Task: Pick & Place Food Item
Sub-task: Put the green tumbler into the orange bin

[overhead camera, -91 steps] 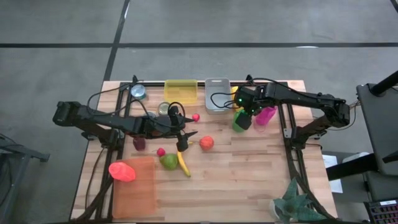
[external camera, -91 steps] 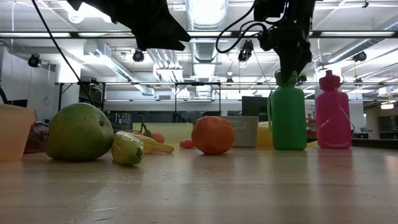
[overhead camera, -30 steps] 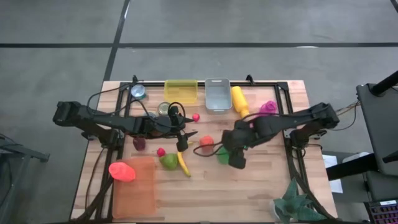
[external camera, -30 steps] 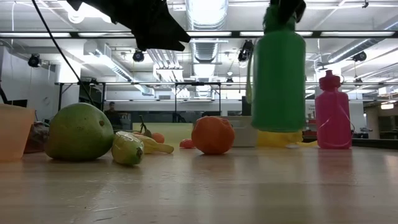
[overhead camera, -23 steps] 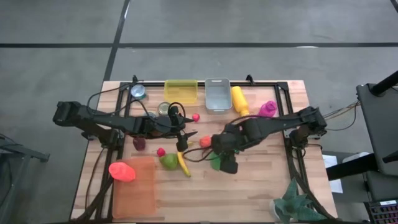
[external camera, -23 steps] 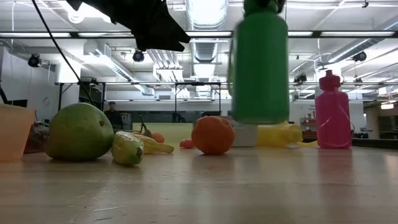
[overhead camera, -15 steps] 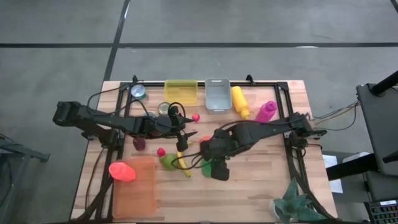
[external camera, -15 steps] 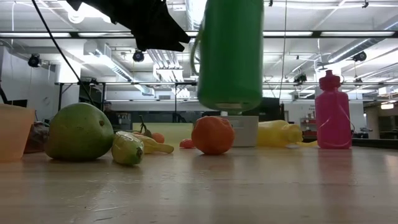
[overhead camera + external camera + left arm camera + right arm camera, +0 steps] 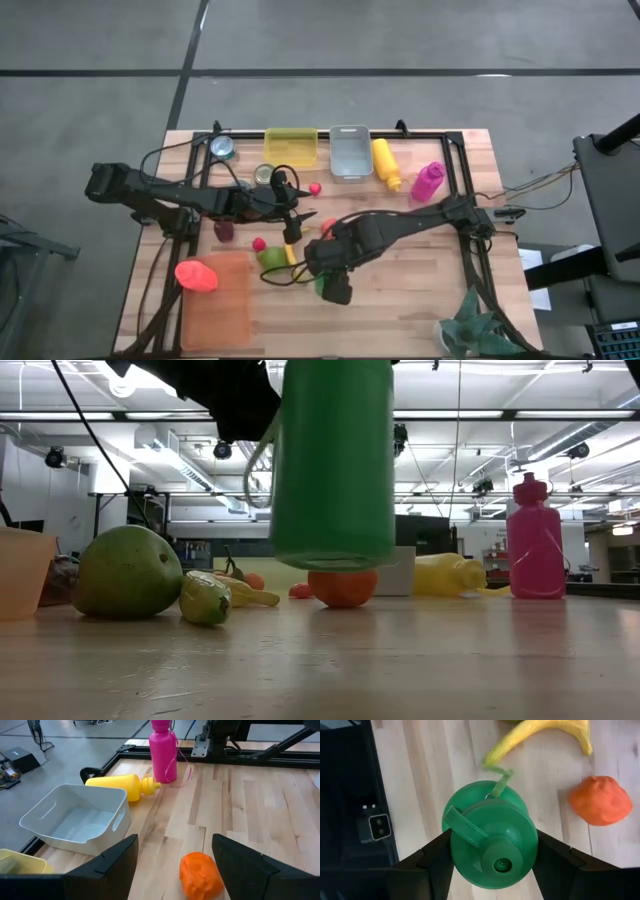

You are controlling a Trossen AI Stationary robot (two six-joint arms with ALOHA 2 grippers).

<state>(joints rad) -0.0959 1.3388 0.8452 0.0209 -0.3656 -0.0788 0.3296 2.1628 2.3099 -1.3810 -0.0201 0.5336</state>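
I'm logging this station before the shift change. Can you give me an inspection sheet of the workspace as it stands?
Surface: wooden table, a potted plant at the right front.
Job's things: green bottle lifted off the table in the right end effector; banana, orange, green pear on the table.
Clutter: pink bottle upright, yellow bottle lying down, white bin, yellow bin, orange tray.
End effectors: left end effector open above the orange.
Cables: black leads along the left arm.
Surroundings: grey floor, ceiling lights.
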